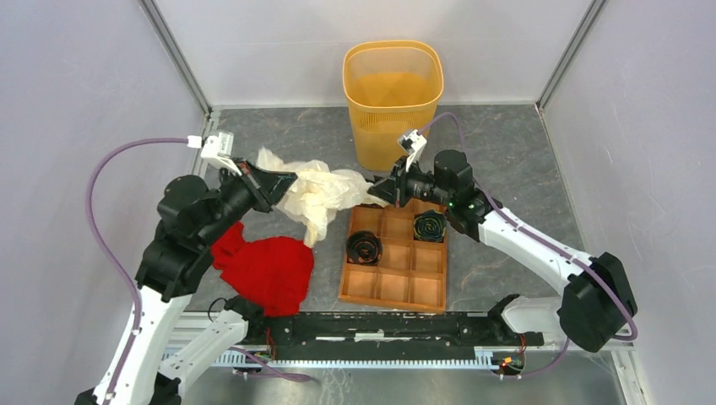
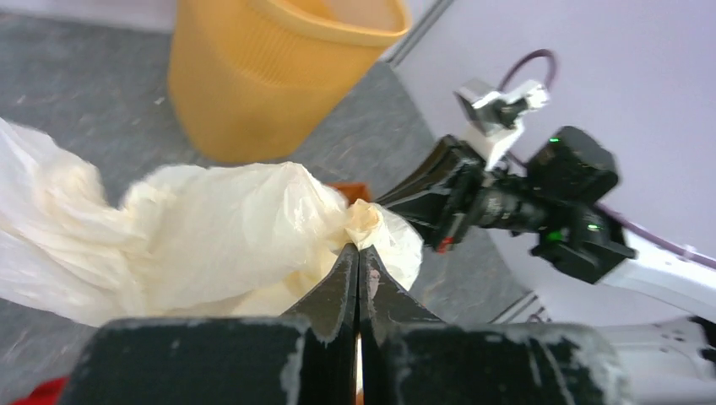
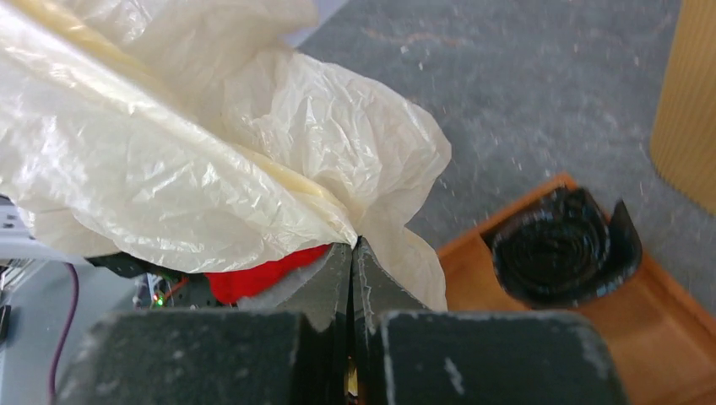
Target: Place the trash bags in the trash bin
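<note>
Cream-white trash bag (image 1: 325,194) is held above the table between both arms. Left gripper (image 1: 290,180) and right gripper (image 1: 372,189) each pinch its film. Orange-yellow trash bin (image 1: 393,93) stands beyond, nearer the right gripper.

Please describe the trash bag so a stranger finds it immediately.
Find the tall orange-yellow trash bin at the far wall. In front of it, the left pincer and right pincer hold the trash bag: crinkled, cream-white, translucent, unlike the red cloth.
</note>
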Action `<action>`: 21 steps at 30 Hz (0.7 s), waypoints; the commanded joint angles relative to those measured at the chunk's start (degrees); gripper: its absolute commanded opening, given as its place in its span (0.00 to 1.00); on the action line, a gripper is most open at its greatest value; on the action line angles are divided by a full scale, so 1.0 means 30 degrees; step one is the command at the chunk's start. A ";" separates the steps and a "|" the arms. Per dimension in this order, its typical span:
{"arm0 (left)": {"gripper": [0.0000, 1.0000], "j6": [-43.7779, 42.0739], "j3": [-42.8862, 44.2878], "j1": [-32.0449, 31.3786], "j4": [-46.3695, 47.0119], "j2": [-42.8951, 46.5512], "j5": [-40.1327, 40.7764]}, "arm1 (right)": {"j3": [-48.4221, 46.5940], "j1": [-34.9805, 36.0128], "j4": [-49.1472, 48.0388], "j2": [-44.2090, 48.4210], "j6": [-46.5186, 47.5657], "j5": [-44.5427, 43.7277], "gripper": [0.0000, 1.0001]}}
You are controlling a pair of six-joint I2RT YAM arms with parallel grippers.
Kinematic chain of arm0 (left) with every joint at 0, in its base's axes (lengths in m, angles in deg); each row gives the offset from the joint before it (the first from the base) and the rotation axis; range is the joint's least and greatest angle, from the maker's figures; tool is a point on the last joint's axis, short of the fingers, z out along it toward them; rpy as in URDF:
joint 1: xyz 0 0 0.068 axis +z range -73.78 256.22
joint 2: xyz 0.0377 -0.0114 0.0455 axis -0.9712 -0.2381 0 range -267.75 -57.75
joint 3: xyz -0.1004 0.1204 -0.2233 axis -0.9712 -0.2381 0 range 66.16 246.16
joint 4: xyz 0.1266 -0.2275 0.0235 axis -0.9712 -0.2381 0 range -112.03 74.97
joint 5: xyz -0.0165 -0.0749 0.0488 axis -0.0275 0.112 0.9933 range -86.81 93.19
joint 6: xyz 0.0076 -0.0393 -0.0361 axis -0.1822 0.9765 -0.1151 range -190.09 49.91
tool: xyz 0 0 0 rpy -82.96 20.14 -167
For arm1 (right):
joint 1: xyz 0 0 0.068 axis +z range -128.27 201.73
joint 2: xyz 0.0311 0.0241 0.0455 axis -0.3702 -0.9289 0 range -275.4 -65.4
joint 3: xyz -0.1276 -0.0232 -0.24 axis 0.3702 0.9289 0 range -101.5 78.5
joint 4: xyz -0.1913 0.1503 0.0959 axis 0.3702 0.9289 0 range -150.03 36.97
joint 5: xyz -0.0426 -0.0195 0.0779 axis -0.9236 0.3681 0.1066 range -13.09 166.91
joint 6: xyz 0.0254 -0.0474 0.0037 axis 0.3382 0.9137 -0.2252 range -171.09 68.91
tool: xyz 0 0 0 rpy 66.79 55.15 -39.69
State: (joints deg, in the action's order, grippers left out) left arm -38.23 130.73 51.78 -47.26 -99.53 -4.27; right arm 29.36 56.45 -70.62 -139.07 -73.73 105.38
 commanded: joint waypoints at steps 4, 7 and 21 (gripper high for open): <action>0.02 0.0833 0.1325 0.0088 -0.0926 -0.2187 -0.3945 | -0.2666 0.0579 0.0331 -0.0589 0.0215 -0.1832 0.02; 0.02 0.1229 0.1490 0.0080 -0.1947 -0.2205 -0.2509 | -0.2883 0.0566 0.1104 -0.0756 0.0975 -0.2142 0.21; 0.02 0.4852 0.0929 0.0091 -0.2696 -0.1597 0.4712 | -0.4063 0.1783 1.1548 0.2217 0.6630 -1.0588 0.75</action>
State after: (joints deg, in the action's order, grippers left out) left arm -28.70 133.71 51.78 -54.75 -104.73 1.63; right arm 19.48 60.38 -42.46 -138.11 -58.01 81.73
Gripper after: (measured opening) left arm 0.029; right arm 0.728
